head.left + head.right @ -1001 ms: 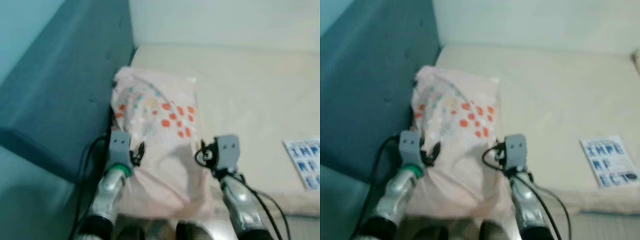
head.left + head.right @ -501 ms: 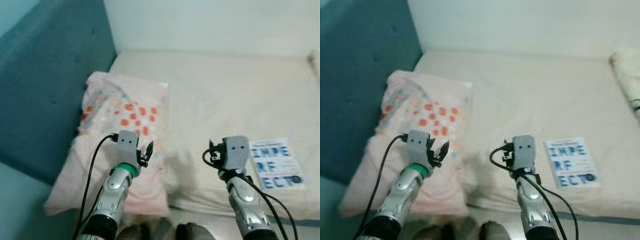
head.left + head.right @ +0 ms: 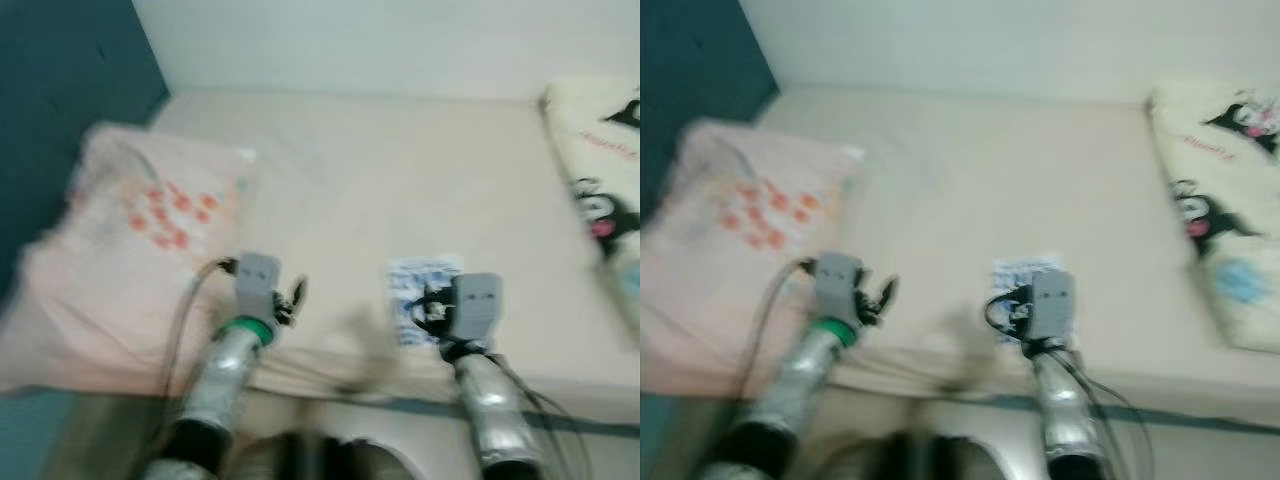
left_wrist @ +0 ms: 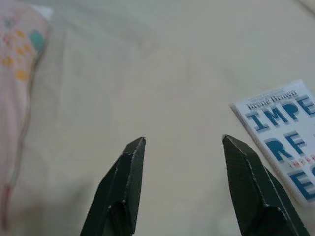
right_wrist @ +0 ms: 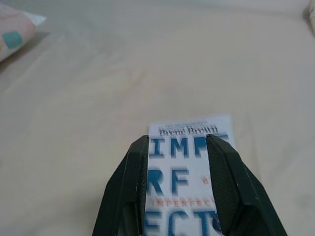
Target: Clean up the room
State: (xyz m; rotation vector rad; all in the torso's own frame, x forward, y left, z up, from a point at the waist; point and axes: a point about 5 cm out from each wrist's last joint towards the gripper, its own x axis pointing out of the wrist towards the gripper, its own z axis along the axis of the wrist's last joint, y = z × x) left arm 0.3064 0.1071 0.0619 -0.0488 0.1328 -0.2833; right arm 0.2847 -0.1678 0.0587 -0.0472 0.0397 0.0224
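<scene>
A white book [image 5: 189, 182] with blue letters lies flat on the cream bed sheet [image 3: 380, 170]. My right gripper [image 5: 177, 139] hovers well above the bed, in line with the book, open, with nothing between its fingers. My left gripper [image 4: 183, 140] is open wide over bare sheet, with the book [image 4: 280, 142] off to one side of it. In the head views both arms reach over the bed's near edge, and the book [image 3: 420, 290] sits by the right gripper [image 3: 425, 305]. A pink pillow [image 3: 120, 240] with orange dots lies on the bed's left side, apart from the left gripper [image 3: 293, 298].
A cream blanket [image 3: 600, 190] with black cartoon figures lies at the bed's right. The dark blue headboard [image 3: 70, 60] stands at the far left, a white wall behind. The bed's front edge runs under my arms.
The camera has swung right, so the pillow has shifted left in the picture and the blanket has come into view. Both grippers have left the pillow; the right one is now over the book.
</scene>
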